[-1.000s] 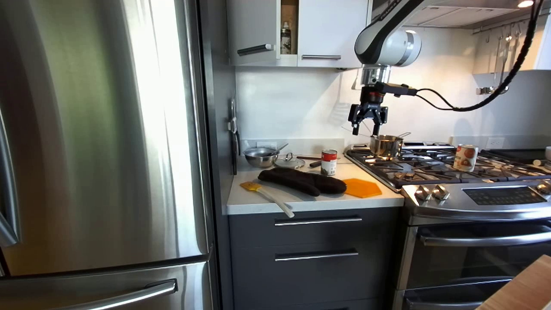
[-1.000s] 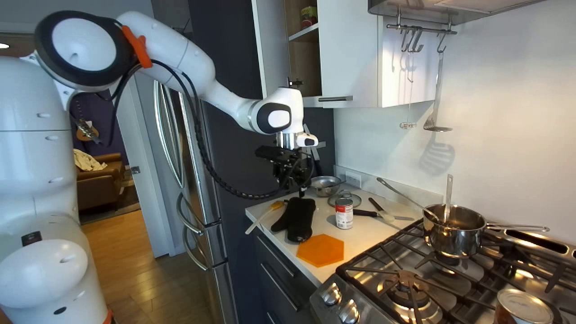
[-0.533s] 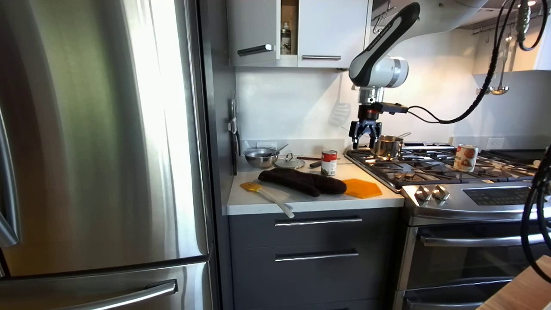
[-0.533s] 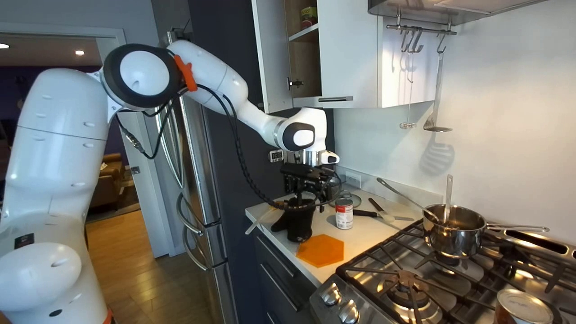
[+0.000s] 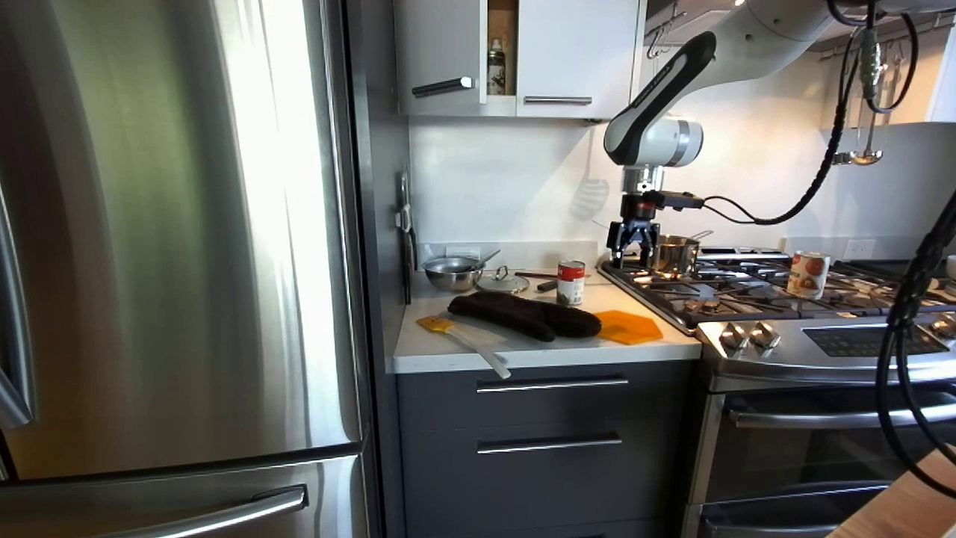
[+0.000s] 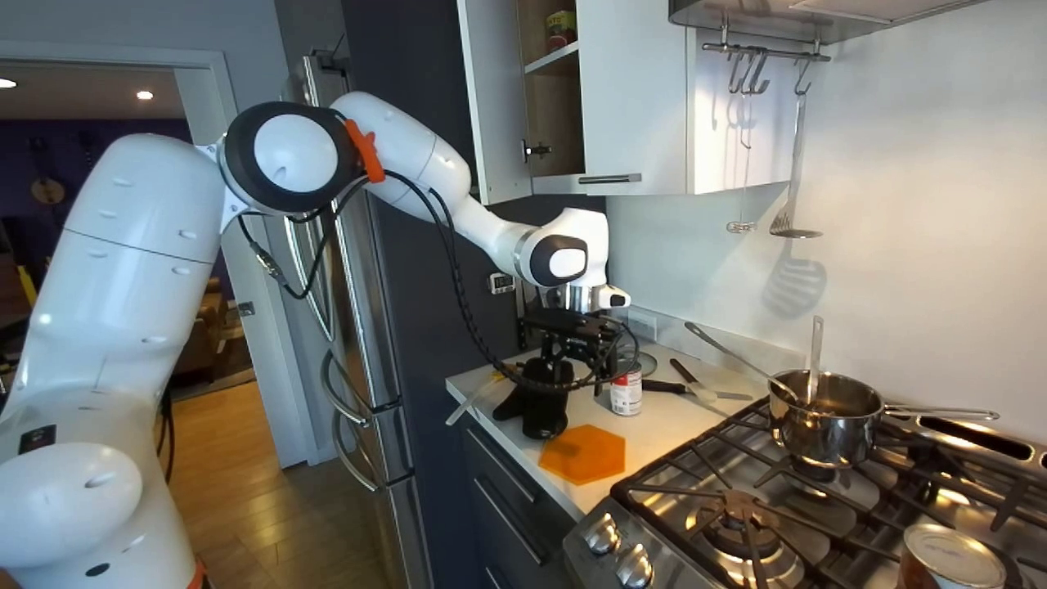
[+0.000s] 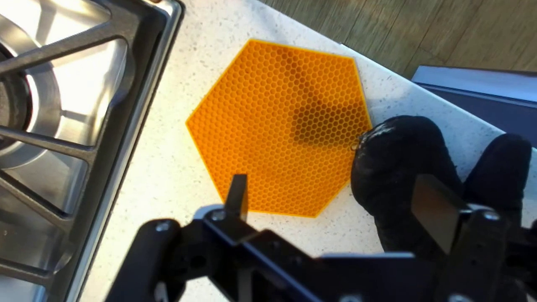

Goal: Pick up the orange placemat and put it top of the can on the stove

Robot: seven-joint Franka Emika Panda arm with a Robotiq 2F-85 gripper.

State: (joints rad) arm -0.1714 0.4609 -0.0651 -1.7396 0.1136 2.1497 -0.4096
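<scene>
The orange placemat (image 5: pixel 629 326) is a flat hexagon on the white counter beside the stove (image 5: pixel 829 359). It also shows in an exterior view (image 6: pixel 585 456) and, with a honeycomb pattern, in the wrist view (image 7: pixel 268 130). A black oven mitt (image 7: pixel 398 167) touches or slightly overlaps its edge. A can with a tomato label (image 5: pixel 808 274) stands upright on the stove grates; its top shows in an exterior view (image 6: pixel 949 544). My gripper (image 5: pixel 632 263) is open, empty and pointing down, above the counter. In the wrist view my gripper (image 7: pixel 335 182) has one finger over the placemat's edge, the other over the mitt.
A red-and-white can (image 6: pixel 626 394) stands on the counter near the gripper. Behind are a bowl (image 5: pixel 450 276), a glass lid (image 5: pixel 504 284) and knives (image 6: pixel 687 376). A pot (image 6: pixel 826 421) with utensils sits on the stove. A brush (image 5: pixel 467 344) overhangs the counter's front edge.
My arm has swung in over the counter and my gripper has come lower, staying open. Its shadow now falls on the placemat. The placemat, mitt and cans have not moved.
</scene>
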